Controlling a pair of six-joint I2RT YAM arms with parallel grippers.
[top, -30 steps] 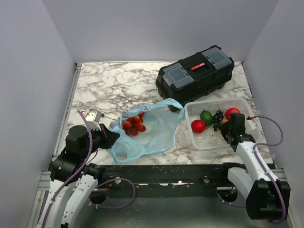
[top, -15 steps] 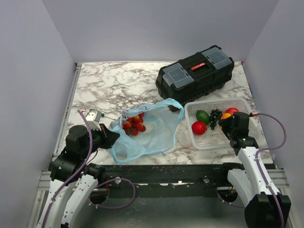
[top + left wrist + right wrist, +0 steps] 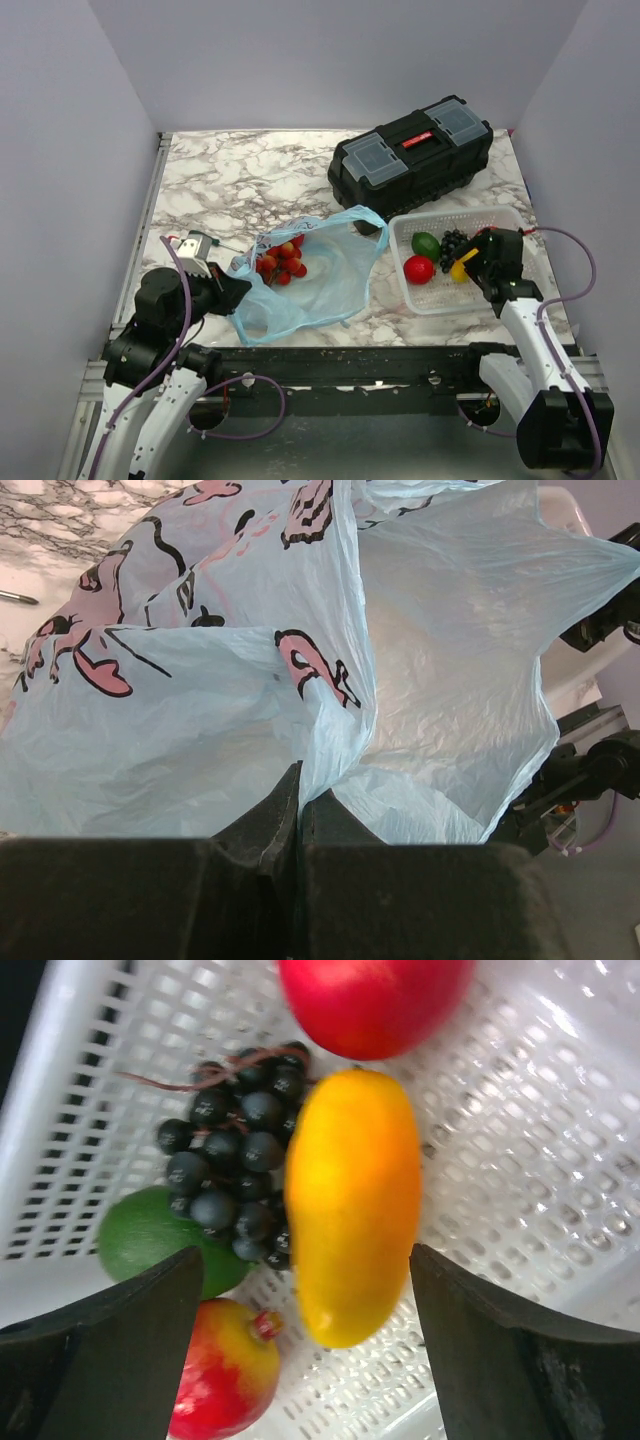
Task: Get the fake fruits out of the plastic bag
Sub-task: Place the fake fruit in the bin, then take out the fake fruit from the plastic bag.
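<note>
The light-blue plastic bag (image 3: 315, 280) lies open on the marble table, with a red cherry cluster (image 3: 282, 262) inside near its mouth. My left gripper (image 3: 236, 292) is shut on the bag's near-left edge; the left wrist view shows the film (image 3: 200, 700) pinched between the closed fingers (image 3: 270, 820). My right gripper (image 3: 480, 262) is open over the white mesh basket (image 3: 500, 216). The yellow-orange elongated fruit (image 3: 352, 1200) sits loose between its spread fingers, blurred. In the basket are dark grapes (image 3: 235, 1150), a green fruit (image 3: 150, 1235) and two red fruits (image 3: 225, 1380), (image 3: 375, 1000).
A black toolbox (image 3: 410, 155) with a red latch stands at the back right, just behind the basket and the bag. The table's left side rail (image 3: 150, 210) and near rail (image 3: 350, 360) bound the work area.
My right gripper has opened over the basket and the yellow-orange fruit has left its grip, showing beside the red fruit. The left gripper still holds the bag and has not moved.
</note>
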